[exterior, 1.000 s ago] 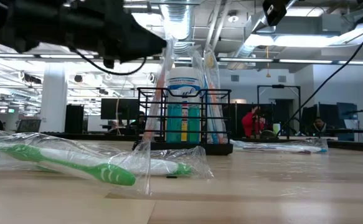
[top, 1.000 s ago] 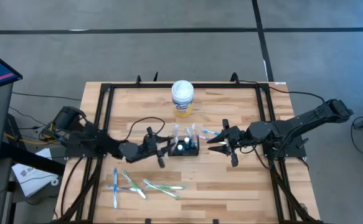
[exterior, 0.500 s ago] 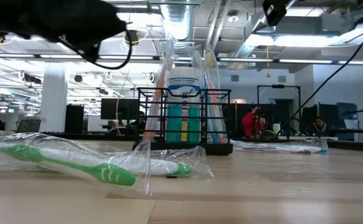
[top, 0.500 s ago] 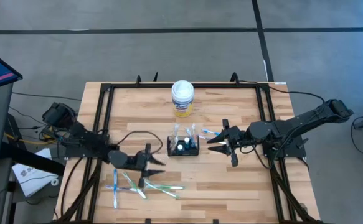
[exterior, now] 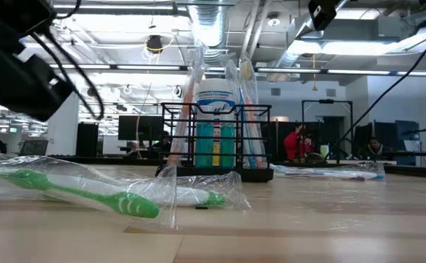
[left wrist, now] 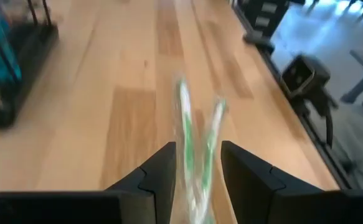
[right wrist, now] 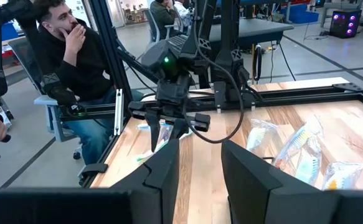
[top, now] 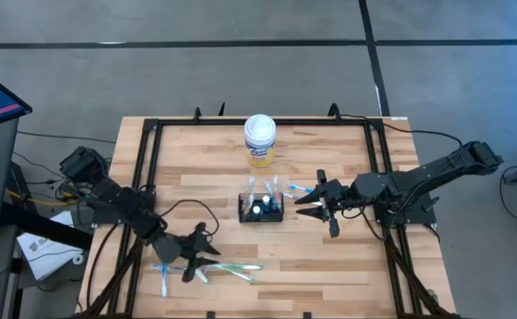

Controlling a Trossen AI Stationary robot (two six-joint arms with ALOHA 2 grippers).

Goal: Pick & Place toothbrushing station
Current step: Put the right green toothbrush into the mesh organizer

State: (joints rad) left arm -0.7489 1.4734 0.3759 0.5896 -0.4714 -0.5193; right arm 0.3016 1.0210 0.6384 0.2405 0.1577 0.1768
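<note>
Toothbrushing station, a small black wire-mesh rectangular caddy (top: 262,210), stands near the middle of the light wooden plank table (top: 329,270), with wrapped toothbrushes and two blue tubes upright inside it.

Reaching in from the table's left edge, the left arm stretches low toward the front, and the left gripper (top: 195,257) hangs over a scatter of plastic-wrapped green and blue toothbrushes (top: 207,266). Its jaws stand parted on either side of a wrapped green toothbrush (left wrist: 190,146) in the left wrist view, gripping nothing that can be made out. The right arm comes in from the right edge, bent at the elbow, with the right gripper (top: 309,201) just beside the caddy's right end. Its jaws are partly open with nothing between them, and a wrapped toothbrush with a blue end (top: 297,189) lies on the table close by.

Bare wood lies open ahead of the caddy and toward the front right corner. A black metal frame (top: 262,121) runs round the table, and a white-lidded round canister with a yellow label (top: 260,140) stands behind the caddy. Grey floor surrounds the table. A seated person in a dark top (right wrist: 66,59) shows in the right wrist view.
</note>
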